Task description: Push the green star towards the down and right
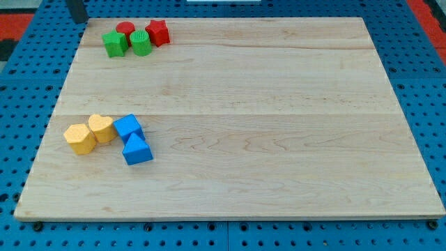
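Note:
The green star (115,43) sits near the board's top-left corner. It nearly touches a green round ribbed block (141,43) on its right. A red cylinder (125,29) lies just behind them, and a red star (158,33) lies to the right of that. My tip (81,21) shows as a dark rod at the view's top left, just off the board's corner. It is up and left of the green star, apart from it.
The wooden board (244,118) lies on a blue pegboard. At the board's left middle lie a yellow hexagon (80,139), a yellow heart (102,128), a blue block (128,127) and a blue triangle (136,149), all close together.

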